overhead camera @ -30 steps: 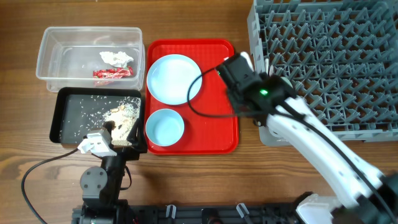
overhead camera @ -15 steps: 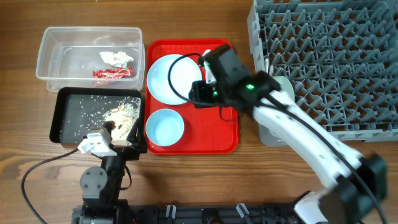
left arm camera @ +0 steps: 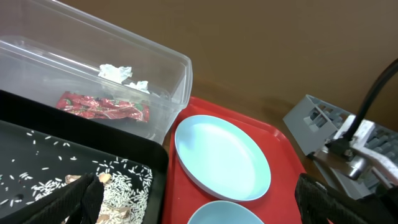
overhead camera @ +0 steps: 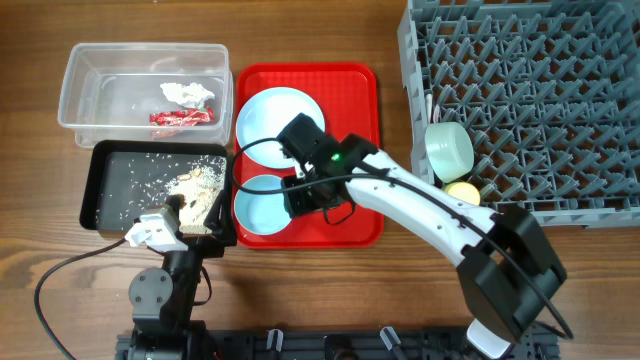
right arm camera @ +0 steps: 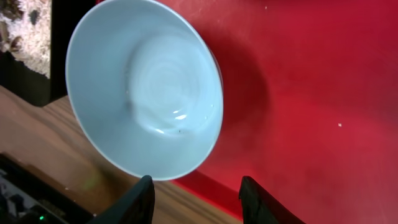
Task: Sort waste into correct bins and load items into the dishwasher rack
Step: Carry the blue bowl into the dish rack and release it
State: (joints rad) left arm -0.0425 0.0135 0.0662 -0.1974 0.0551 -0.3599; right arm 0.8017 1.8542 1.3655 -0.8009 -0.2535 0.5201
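Just ahead of right jaws, blue bowl

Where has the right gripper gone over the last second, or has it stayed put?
Yes, moved: the right gripper went left across the red tray, away from the dishwasher rack, to the small blue bowl.

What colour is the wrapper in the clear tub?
The wrapper is red and white; left wrist view shows it best.

The dishwasher rack is cropped at the top and right edges overhead, and one side of the small pale blue bowl is covered by the right arm.
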